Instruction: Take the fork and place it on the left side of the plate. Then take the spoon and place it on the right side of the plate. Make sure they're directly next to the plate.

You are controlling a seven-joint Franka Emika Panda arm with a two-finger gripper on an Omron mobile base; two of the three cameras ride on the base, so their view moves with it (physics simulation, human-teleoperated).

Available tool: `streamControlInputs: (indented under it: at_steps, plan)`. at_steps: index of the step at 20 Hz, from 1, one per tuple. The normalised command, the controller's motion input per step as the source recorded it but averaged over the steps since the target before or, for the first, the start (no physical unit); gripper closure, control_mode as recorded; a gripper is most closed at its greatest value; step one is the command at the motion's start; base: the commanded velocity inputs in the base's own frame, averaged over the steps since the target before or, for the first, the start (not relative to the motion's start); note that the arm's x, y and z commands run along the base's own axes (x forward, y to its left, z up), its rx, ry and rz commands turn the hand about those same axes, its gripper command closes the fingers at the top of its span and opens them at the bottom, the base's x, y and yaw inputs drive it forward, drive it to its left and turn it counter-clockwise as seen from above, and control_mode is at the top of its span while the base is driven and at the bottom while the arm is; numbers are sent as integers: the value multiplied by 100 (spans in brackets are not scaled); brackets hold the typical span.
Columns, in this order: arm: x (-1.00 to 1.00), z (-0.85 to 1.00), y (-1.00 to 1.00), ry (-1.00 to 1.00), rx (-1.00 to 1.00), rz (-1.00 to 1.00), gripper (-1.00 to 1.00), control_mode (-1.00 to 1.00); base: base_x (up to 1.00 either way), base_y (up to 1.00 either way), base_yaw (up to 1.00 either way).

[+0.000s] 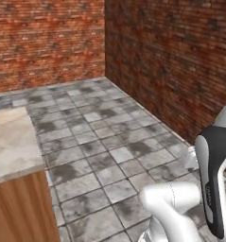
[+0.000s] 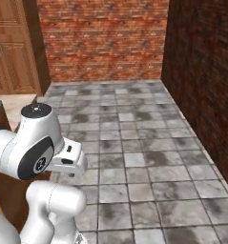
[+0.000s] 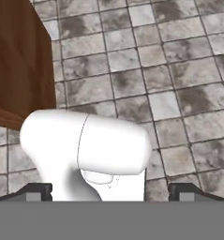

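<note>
The fork, the spoon and the plate are out of view. My gripper is open: its two dark fingertips stand far apart at the bottom of the hand view, with nothing held between them. The hand looks down at grey floor tiles and the brown wooden side of a cabinet. The white arm is folded low at the right of the left base view; in the right base view the arm sits at the lower left.
A counter with a pale marble top and a wooden front stands at the left. Red brick walls meet in a corner ahead. Grey tiled floor stretches ahead. Wooden panelling rises at the left.
</note>
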Motion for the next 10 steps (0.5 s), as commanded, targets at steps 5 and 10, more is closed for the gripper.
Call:
streamControlInputs:
  at_steps: [5,10]
  plan:
    - [0,0,0,0,0,0,-100,100,100,-55,22]
    - [0,0,0,0,0,0,-100,100,100,-26,20]
